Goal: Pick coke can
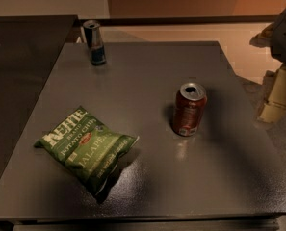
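The coke can (189, 109) is red with a silver top and a pale label patch near its base. It stands upright on the grey table (142, 76), right of centre. My gripper (276, 97) shows at the right edge of the camera view as pale yellowish parts under a grey arm piece. It is off the table's right side, to the right of the can and well apart from it. Nothing is seen in it.
A slim dark blue-and-silver can (95, 42) stands upright at the table's far left corner. A green chips bag (87, 146) lies at front left. A dark surface (17, 57) adjoins the table's left side. The table's right edge runs just left of the gripper.
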Action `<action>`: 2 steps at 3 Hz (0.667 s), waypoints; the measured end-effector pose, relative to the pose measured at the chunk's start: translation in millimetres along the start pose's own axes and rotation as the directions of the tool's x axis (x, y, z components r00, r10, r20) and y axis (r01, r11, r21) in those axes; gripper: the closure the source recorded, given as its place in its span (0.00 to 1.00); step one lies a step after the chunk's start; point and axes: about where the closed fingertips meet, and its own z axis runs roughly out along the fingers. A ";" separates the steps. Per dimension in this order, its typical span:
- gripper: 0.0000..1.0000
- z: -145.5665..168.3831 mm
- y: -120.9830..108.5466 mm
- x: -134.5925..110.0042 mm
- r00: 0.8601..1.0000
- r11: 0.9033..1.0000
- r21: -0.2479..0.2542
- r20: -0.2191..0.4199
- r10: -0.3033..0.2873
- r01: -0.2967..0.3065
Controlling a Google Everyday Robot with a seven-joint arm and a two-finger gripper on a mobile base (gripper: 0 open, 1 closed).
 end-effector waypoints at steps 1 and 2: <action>0.00 -0.3 -0.8 -0.7 1.000 1.000 -0.001 0.004 0.000 0.000; 0.00 7.5 1.4 -7.6 0.998 0.999 -0.035 0.058 0.000 0.002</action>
